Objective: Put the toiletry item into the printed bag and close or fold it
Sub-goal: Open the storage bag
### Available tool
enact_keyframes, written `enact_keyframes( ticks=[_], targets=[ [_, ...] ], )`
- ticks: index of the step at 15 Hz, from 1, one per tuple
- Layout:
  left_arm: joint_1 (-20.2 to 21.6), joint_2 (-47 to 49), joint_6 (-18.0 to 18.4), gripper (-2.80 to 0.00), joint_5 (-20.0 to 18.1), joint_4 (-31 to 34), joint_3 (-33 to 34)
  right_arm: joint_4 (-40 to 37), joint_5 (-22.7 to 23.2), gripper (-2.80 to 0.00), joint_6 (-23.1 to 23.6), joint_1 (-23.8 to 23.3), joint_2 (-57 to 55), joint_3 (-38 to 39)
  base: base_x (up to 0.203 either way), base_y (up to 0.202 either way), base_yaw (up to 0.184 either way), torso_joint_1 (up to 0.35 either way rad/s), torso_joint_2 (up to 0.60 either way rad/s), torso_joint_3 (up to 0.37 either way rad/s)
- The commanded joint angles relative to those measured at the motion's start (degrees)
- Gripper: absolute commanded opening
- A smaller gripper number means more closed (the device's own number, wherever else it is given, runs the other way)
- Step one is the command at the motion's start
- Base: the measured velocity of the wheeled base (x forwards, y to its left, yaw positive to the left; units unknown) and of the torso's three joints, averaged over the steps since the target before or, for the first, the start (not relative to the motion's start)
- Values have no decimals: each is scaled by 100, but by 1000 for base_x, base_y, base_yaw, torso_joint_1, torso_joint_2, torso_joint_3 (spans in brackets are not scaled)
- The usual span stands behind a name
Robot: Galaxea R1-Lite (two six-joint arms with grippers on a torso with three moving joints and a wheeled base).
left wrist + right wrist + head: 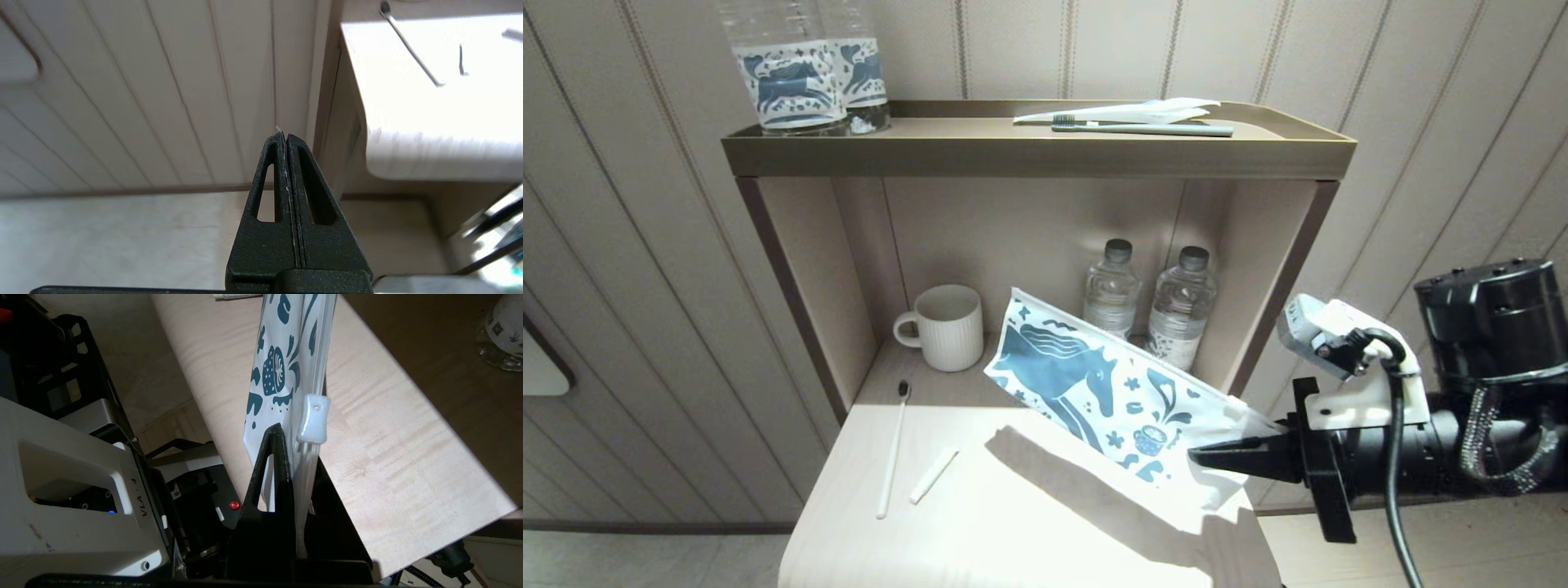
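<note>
The white toothbrush (892, 451) lay flat near the left edge of the pale tabletop (1029, 531), its black bristle head pointing toward the shelf unit (1037, 155), with a short white stick (934, 475) just beside it on the right. The printed pouch (1094, 384) was held up off the tabletop, tilted, its blue horse facing the camera. The right gripper (1205, 456) was clamped tight on the pouch's corner by the white slider (313, 418). The left gripper (285, 139) hung below and beside the table's left edge, fingers pressed together and empty. Behind the pouch, in the shelf's recess, stood a white ribbed mug (945, 327) and two capped water bottles (1152, 306). On the top tray lay a grey-green toothbrush (1143, 128) with its wrapper, and two horse-labelled bottles (809, 73).
</note>
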State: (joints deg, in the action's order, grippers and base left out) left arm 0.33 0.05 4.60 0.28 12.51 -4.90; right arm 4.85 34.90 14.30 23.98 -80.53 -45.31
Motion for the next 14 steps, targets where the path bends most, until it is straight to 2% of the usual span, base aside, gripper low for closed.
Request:
enact_keyframes(
  ticks=[1, 6, 9, 10, 12, 14],
  targets=[
    [5, 19, 338, -280, -83, 12, -10, 16, -10, -280, 3, 19, -50, -68, 0, 0, 0, 0, 0, 0],
    [2, 88, 468, -280, -187, 12, -11, 26, -71, -280, 59, 22, -117, -1, 0, 0, 0, 0, 0, 0],
    [4, 19, 477, -280, -161, -61, -111, 23, -63, -280, 64, 246, -237, -212, 0, 0, 0, 0, 0, 0],
    [3, 138, 447, -280, -150, -105, -407, 24, -70, -280, 72, 332, -248, -229, 0, 0, 0, 0, 0, 0],
    [1, 681, 261, -280, -186, -151, -1543, 16, -68, -280, 80, 449, -292, -285, 0, 0, 0, 0, 0, 0],
    [-10, 1625, 133, -280, -509, -176, -2378, -6, -80, -280, 145, 578, -305, -240, 0, 0, 0, 0, 0, 0]
  ],
)
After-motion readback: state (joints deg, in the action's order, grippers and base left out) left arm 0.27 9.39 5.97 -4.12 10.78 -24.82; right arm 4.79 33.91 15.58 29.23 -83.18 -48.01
